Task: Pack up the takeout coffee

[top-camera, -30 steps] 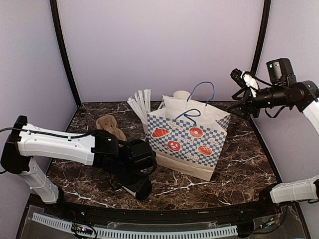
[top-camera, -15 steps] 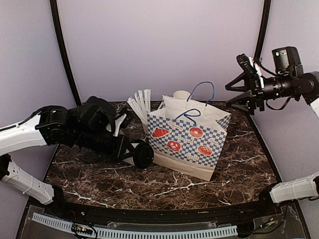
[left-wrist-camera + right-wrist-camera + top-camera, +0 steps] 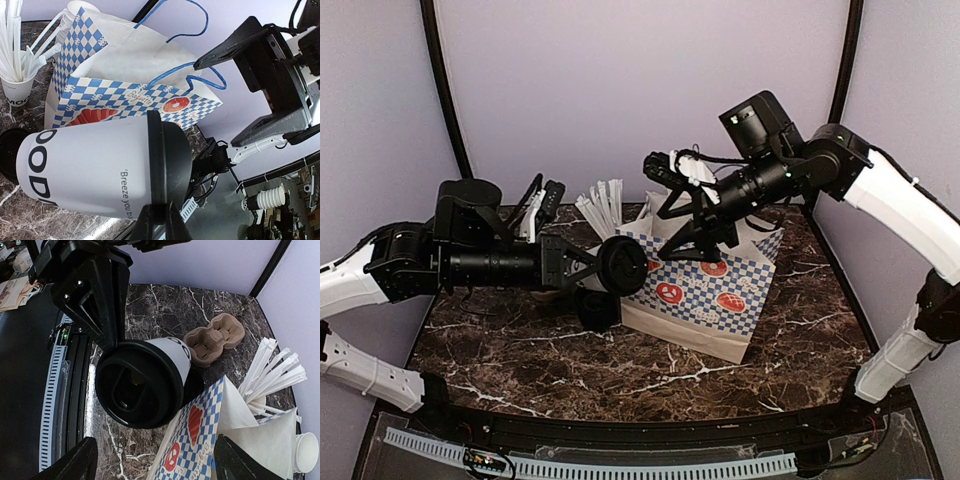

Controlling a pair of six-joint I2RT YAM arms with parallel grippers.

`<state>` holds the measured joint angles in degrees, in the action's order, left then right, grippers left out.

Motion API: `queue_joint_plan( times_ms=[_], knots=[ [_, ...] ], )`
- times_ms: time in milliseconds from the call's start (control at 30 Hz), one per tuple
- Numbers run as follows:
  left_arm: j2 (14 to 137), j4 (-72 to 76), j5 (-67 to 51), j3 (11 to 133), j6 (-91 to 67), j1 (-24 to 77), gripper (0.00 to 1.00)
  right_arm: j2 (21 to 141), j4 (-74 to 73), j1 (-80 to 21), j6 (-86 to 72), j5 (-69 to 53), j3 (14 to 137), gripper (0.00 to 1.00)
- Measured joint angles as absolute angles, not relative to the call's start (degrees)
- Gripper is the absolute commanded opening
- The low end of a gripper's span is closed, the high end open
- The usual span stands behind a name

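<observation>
1. left gripper [image 3: 582, 266]: jaws nearly closed, pinching the coffee cup [image 3: 85, 170] at the band where its lid [image 3: 137, 385] sits. cup is carried on its side, clear of the table [image 3: 800, 340], just beside the paper bag [image 3: 710, 290].
2. why sideways: lid faces the right gripper [image 3: 672, 208], prob. so the cup can be handed over or steered to the bag mouth (a judgement only).
3. right gripper: jaws spread wide, nothing btwn them. it hangs over the bag top, aimed at the lid, approx. level w/ it.
4. bag: stands upright, mouth up, handles [image 3: 200, 20] raised. it sits mid-table, prob. w/in reach of both arms.
5. straw cup [image 3: 15, 92]: upright behind the bag's left corner, straws [image 3: 602, 205] fanned out. not the task's cup.
6. carrier [image 3: 215, 337]: flat on the table beyond the held cup, wells up, nothing in it.
7. counts: coffee cup ×1, lid ×1 (on); bag ×1, handles ×2; straw cup ×1, straws too many to count; carrier ×1, 2 wells seen; spare cups [image 3: 306, 452], a stack of several behind the bag; grippers ×2.
</observation>
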<state>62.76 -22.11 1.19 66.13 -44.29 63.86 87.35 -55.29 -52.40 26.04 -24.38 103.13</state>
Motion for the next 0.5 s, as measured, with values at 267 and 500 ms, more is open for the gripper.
queue_joint_plan(
  times_ms=[267, 500],
  knots=[
    [57.80, -16.47, 3.57, 61.82, -47.83, 63.86, 0.00, 91.90, -52.12, -62.83, 23.00, -11.25, 108.05, 0.83],
    [56.14, -13.69, 5.72, 60.84, -49.60, 63.86, 0.00, 95.50, -50.96, -67.13, 21.74, -3.57, 109.93, 0.85]
  ],
)
